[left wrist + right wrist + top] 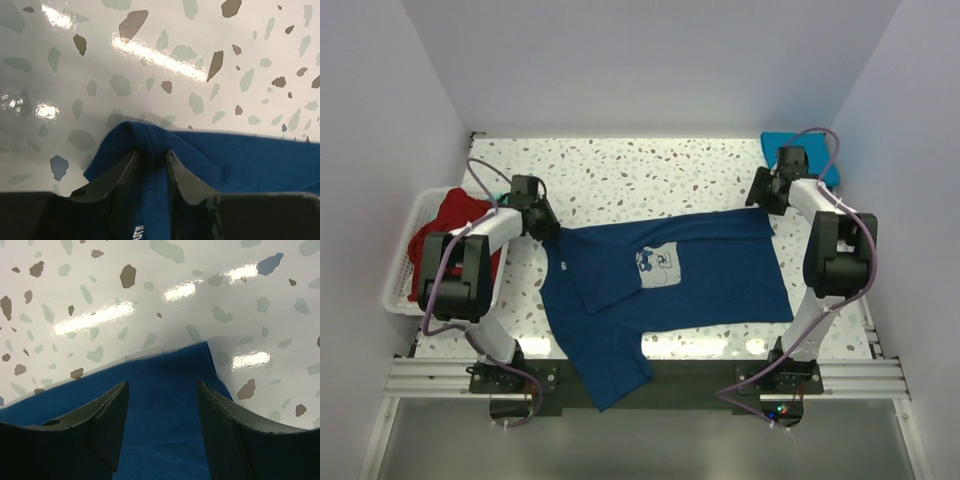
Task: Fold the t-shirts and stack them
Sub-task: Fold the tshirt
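A navy blue t-shirt (720, 270) with a pale square print (660, 265) lies spread on the speckled table. One sleeve is folded inward and its lower left part hangs over the near edge. My left gripper (548, 230) is at the shirt's upper left corner. In the left wrist view it (152, 152) is shut on a bunched fold of the navy cloth (240, 160). My right gripper (765, 200) is at the upper right corner. In the right wrist view it (162, 385) is open, its jaws standing either side of the shirt's corner (165, 430).
A white slatted basket (402, 262) at the left edge holds a red t-shirt (445, 225). A turquoise t-shirt (772, 140) lies at the back right corner, partly behind my right arm. White walls close in three sides.
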Robot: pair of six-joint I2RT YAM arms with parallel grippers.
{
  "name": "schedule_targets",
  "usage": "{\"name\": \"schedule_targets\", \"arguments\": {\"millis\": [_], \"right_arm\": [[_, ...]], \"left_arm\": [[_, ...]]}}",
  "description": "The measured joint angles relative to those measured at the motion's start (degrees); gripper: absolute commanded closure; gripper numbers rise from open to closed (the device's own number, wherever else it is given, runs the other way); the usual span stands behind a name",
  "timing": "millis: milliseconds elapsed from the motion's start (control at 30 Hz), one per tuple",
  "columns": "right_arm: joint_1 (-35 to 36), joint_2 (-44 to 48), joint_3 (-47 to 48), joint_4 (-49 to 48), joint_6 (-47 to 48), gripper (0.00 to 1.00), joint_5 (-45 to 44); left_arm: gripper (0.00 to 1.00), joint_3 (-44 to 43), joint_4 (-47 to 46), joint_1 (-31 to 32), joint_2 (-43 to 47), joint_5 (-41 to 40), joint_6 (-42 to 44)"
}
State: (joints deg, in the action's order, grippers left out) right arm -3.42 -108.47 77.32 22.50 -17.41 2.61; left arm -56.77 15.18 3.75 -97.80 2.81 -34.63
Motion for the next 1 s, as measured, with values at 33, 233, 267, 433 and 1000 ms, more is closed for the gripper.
{"name": "schedule_targets", "arguments": {"millis": [33,233,267,433,1000], "right_arm": [[-0.2,-0.4,-0.3,-0.4,-0.2,0.40,0.1],[-1.9,-2.6,-2.3,-2.1,-1.1,0.40,1.4],[-2.2,-3.0,-2.5,-2.3,-1.2,0.40,1.6],[-3.7,-3.7,-2.5,-3.7,-1.7,0.41,3.3],[-4.6,-6.2,0.9,-3.4,-0.5,0.41,8.2]], "left_arm": [[0.74,0.0,0.0,0.0,-0.2,0.0,0.0],[0.96,-0.2,0.0,-0.2,-0.8,-0.5,0.4],[0.97,-0.4,0.2,-0.4,-0.8,-0.5,0.4],[1.00,-1.7,0.4,-2.7,-0.9,-0.7,0.8],[0.91,-8.0,0.2,-4.1,-8.2,-0.8,3.0]]}}
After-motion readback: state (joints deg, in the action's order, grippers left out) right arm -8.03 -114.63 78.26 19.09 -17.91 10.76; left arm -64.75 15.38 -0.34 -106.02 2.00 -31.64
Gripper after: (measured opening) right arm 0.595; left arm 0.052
